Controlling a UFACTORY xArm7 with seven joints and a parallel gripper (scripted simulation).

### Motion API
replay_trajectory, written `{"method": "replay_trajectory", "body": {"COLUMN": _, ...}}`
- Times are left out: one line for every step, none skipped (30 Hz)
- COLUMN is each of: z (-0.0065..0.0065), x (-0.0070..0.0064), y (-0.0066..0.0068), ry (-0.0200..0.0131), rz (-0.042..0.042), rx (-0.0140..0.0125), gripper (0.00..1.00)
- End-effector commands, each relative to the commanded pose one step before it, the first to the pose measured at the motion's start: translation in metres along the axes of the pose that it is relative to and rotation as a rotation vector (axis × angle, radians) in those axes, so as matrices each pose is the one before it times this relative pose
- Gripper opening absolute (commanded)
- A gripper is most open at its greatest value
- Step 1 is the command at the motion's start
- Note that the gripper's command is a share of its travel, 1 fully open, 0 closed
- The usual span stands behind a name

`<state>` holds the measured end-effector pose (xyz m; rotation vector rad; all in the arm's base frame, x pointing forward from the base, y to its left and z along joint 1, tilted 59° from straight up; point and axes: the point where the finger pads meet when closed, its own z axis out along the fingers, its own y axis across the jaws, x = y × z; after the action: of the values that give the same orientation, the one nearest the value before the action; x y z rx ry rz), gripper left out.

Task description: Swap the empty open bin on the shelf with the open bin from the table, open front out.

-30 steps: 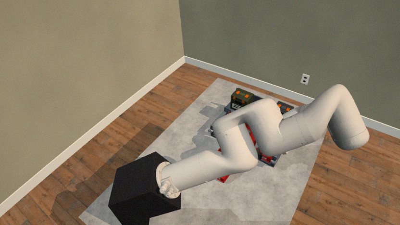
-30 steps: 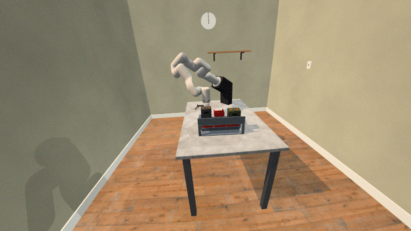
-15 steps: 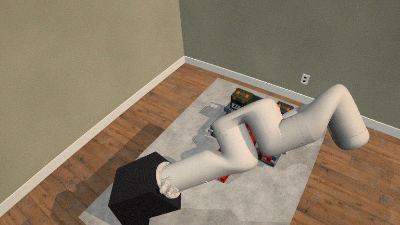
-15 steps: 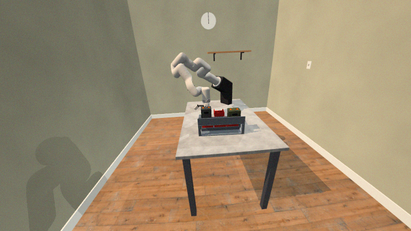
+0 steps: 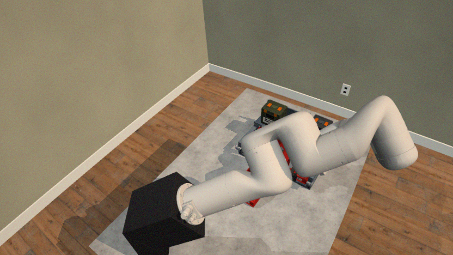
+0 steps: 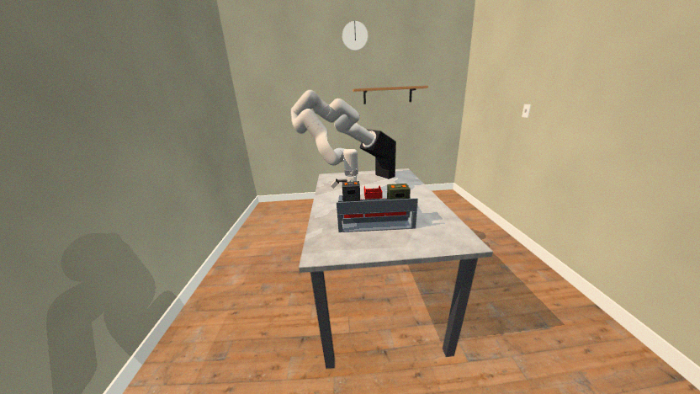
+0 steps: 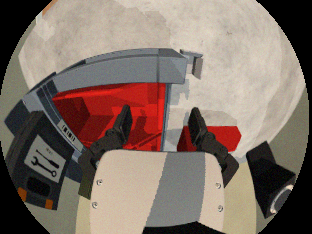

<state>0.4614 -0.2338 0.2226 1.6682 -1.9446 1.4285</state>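
Observation:
My gripper (image 7: 160, 113) (image 6: 350, 178) is open and empty. It hangs over one end of the grey shelf (image 7: 120, 68) (image 6: 377, 204), just above a red open bin (image 7: 100, 104) that sits in the shelf and looks empty. Right of the shelf's grey wall, the wrist view shows another red piece (image 7: 223, 137); I cannot tell what it belongs to. The top view shows red bins in the shelf between the arm's links, and a red bin (image 5: 253, 201) on the table in front of the shelf, mostly hidden by the arm. The arm hides my gripper there.
A green box (image 5: 274, 110) (image 6: 398, 191) and a dark box (image 5: 322, 121) (image 6: 350, 192) (image 7: 40, 161) stand on the shelf's top. The black robot base (image 5: 158, 209) (image 6: 384, 151) stands on the table (image 6: 391, 245) (image 5: 285, 222).

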Motion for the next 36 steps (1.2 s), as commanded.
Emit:
{"method": "replay_trajectory", "body": {"z": 0.00056, "x": -0.00048, "y": -0.00129, "ry": -0.00096, "rz": -0.00034, "rx": 0.00315, "gripper": 0.95}}
{"method": "replay_trajectory", "body": {"z": 0.00060, "x": 0.00000, "y": 0.00001, "ry": 0.00000, "rz": 0.00000, "rx": 0.00000, "gripper": 0.95}}
{"method": "replay_trajectory", "body": {"z": 0.00063, "x": 0.00000, "y": 0.00000, "ry": 0.00000, "rz": 0.00000, "rx": 0.00000, "gripper": 0.95}}
{"method": "replay_trajectory", "body": {"z": 0.00065, "x": 0.00000, "y": 0.00000, "ry": 0.00000, "rz": 0.00000, "rx": 0.00000, "gripper": 0.95}}
{"method": "replay_trajectory", "body": {"z": 0.00000, "x": 0.00000, "y": 0.00000, "ry": 0.00000, "rz": 0.00000, "rx": 0.00000, "gripper": 0.95}}
{"method": "replay_trajectory", "body": {"z": 0.00000, "x": 0.00000, "y": 0.00000, "ry": 0.00000, "rz": 0.00000, "rx": 0.00000, "gripper": 0.95}}
{"method": "replay_trajectory", "body": {"z": 0.00068, "x": 0.00000, "y": 0.00000, "ry": 0.00000, "rz": 0.00000, "rx": 0.00000, "gripper": 0.95}}
{"method": "replay_trajectory", "body": {"z": 0.00070, "x": 0.00000, "y": 0.00000, "ry": 0.00000, "rz": 0.00000, "rx": 0.00000, "gripper": 0.95}}
{"method": "replay_trajectory", "body": {"z": 0.00071, "x": 0.00000, "y": 0.00000, "ry": 0.00000, "rz": 0.00000, "rx": 0.00000, "gripper": 0.95}}
{"method": "replay_trajectory", "body": {"z": 0.00073, "x": 0.00000, "y": 0.00000, "ry": 0.00000, "rz": 0.00000, "rx": 0.00000, "gripper": 0.95}}
{"method": "replay_trajectory", "body": {"z": 0.00073, "x": 0.00000, "y": 0.00001, "ry": 0.00000, "rz": 0.00000, "rx": 0.00000, "gripper": 0.95}}
{"method": "replay_trajectory", "body": {"z": 0.00073, "x": 0.00000, "y": 0.00000, "ry": 0.00000, "rz": 0.00000, "rx": 0.00000, "gripper": 0.95}}
{"method": "replay_trajectory", "body": {"z": 0.00073, "x": 0.00000, "y": -0.00001, "ry": 0.00000, "rz": 0.00000, "rx": 0.00000, "gripper": 0.95}}
{"method": "replay_trajectory", "body": {"z": 0.00072, "x": 0.00000, "y": 0.00000, "ry": 0.00000, "rz": 0.00000, "rx": 0.00000, "gripper": 0.95}}
{"method": "replay_trajectory", "body": {"z": 0.00071, "x": 0.00000, "y": 0.00000, "ry": 0.00000, "rz": 0.00000, "rx": 0.00000, "gripper": 0.95}}
{"method": "replay_trajectory", "body": {"z": 0.00070, "x": 0.00000, "y": 0.00000, "ry": 0.00000, "rz": 0.00000, "rx": 0.00000, "gripper": 0.95}}
{"method": "replay_trajectory", "body": {"z": 0.00068, "x": 0.00000, "y": 0.00000, "ry": 0.00000, "rz": 0.00000, "rx": 0.00000, "gripper": 0.95}}
{"method": "replay_trajectory", "body": {"z": 0.00066, "x": 0.00000, "y": 0.00000, "ry": 0.00000, "rz": 0.00000, "rx": 0.00000, "gripper": 0.95}}
{"method": "replay_trajectory", "body": {"z": 0.00063, "x": 0.00000, "y": 0.00000, "ry": 0.00000, "rz": 0.00000, "rx": 0.00000, "gripper": 0.95}}
{"method": "replay_trajectory", "body": {"z": 0.00059, "x": 0.00000, "y": 0.00000, "ry": 0.00000, "rz": 0.00000, "rx": 0.00000, "gripper": 0.95}}
{"method": "replay_trajectory", "body": {"z": 0.00056, "x": 0.00000, "y": 0.00000, "ry": 0.00000, "rz": 0.00000, "rx": 0.00000, "gripper": 0.95}}
{"method": "replay_trajectory", "body": {"z": 0.00000, "x": 0.00000, "y": 0.00000, "ry": 0.00000, "rz": 0.00000, "rx": 0.00000, "gripper": 0.95}}
{"method": "replay_trajectory", "body": {"z": 0.00000, "x": 0.00000, "y": 0.00000, "ry": 0.00000, "rz": 0.00000, "rx": 0.00000, "gripper": 0.95}}
{"method": "replay_trajectory", "body": {"z": 0.00052, "x": 0.00000, "y": 0.00000, "ry": 0.00000, "rz": 0.00000, "rx": 0.00000, "gripper": 0.95}}
{"method": "replay_trajectory", "body": {"z": 0.00049, "x": 0.00000, "y": 0.00000, "ry": 0.00000, "rz": 0.00000, "rx": 0.00000, "gripper": 0.95}}
{"method": "replay_trajectory", "body": {"z": 0.00044, "x": 0.00000, "y": 0.00000, "ry": 0.00000, "rz": 0.00000, "rx": 0.00000, "gripper": 0.95}}
{"method": "replay_trajectory", "body": {"z": 0.00040, "x": 0.00000, "y": 0.00000, "ry": 0.00000, "rz": 0.00000, "rx": 0.00000, "gripper": 0.95}}
{"method": "replay_trajectory", "body": {"z": 0.00036, "x": 0.00000, "y": 0.00000, "ry": 0.00000, "rz": 0.00000, "rx": 0.00000, "gripper": 0.95}}
{"method": "replay_trajectory", "body": {"z": 0.00031, "x": 0.00000, "y": 0.00000, "ry": 0.00000, "rz": 0.00000, "rx": 0.00000, "gripper": 0.95}}
{"method": "replay_trajectory", "body": {"z": 0.00027, "x": 0.00000, "y": 0.00000, "ry": 0.00000, "rz": 0.00000, "rx": 0.00000, "gripper": 0.95}}
{"method": "replay_trajectory", "body": {"z": 0.00023, "x": 0.00000, "y": 0.00000, "ry": 0.00000, "rz": 0.00000, "rx": 0.00000, "gripper": 0.95}}
{"method": "replay_trajectory", "body": {"z": 0.00019, "x": 0.00000, "y": 0.00000, "ry": 0.00000, "rz": 0.00000, "rx": 0.00000, "gripper": 0.95}}
{"method": "replay_trajectory", "body": {"z": 0.00015, "x": 0.00000, "y": 0.00000, "ry": 0.00000, "rz": 0.00000, "rx": 0.00000, "gripper": 0.95}}
{"method": "replay_trajectory", "body": {"z": 0.00011, "x": 0.00000, "y": 0.00000, "ry": 0.00000, "rz": 0.00000, "rx": 0.00000, "gripper": 0.95}}
{"method": "replay_trajectory", "body": {"z": 0.00008, "x": 0.00000, "y": 0.00000, "ry": 0.00000, "rz": 0.00000, "rx": 0.00000, "gripper": 0.95}}
{"method": "replay_trajectory", "body": {"z": 0.00005, "x": 0.00000, "y": 0.00000, "ry": 0.00000, "rz": 0.00000, "rx": 0.00000, "gripper": 0.95}}
